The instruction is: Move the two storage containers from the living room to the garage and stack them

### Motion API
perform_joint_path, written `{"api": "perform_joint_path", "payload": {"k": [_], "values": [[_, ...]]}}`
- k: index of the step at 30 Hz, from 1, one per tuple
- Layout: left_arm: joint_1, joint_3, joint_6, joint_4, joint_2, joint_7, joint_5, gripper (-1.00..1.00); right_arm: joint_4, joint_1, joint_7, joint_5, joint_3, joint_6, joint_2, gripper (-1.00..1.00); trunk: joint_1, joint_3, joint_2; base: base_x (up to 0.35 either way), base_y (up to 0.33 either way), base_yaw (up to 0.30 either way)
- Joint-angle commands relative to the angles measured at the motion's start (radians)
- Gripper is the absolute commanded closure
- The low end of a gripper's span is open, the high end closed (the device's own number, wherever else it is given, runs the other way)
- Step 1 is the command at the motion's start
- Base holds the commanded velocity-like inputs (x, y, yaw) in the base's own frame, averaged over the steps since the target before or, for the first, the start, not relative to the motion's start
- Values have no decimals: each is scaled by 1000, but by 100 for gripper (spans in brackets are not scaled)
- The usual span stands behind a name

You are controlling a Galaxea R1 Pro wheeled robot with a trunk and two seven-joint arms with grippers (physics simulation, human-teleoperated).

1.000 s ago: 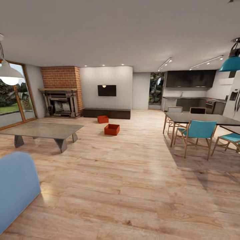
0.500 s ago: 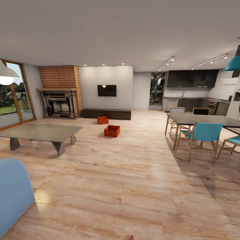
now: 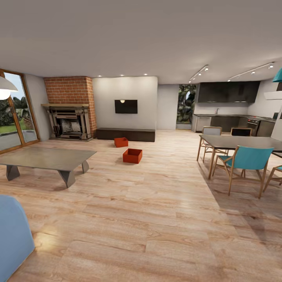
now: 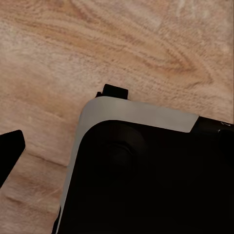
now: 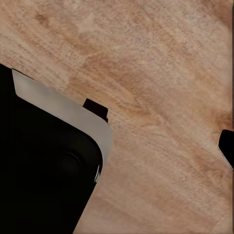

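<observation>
Head view shows the two storage containers far ahead on the wood floor (image 3: 156, 219) of the living room; the near container (image 3: 132, 155) and the far container (image 3: 121, 141) sit apart, well away from each claw; in the wrist views a dark, grey-edged part sits over wood planks, so I cannot tell if either claw is wide or narrow; to do this step well, roll straight on between the coffee table (image 3: 47, 158) and the dining table (image 3: 241, 141), then stop close; no words can be read.
</observation>
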State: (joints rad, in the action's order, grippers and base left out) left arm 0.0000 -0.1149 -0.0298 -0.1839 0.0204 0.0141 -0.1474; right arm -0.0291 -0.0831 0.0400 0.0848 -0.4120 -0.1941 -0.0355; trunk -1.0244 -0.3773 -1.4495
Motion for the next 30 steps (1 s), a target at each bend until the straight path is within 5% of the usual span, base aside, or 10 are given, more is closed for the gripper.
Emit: {"api": "perform_joint_path", "payload": {"k": [1,30], "values": [[0,0,-3,-2,0,1,-11,-100,-3,-1,4,9,1,-5,0,-100,-1,-1,-1,324,88,0],[0,0,-4,-4,1,1,-11,-100,-3,-1,4,10,0,-5,0,-100,-1,-1,-1,324,98,0]]}}
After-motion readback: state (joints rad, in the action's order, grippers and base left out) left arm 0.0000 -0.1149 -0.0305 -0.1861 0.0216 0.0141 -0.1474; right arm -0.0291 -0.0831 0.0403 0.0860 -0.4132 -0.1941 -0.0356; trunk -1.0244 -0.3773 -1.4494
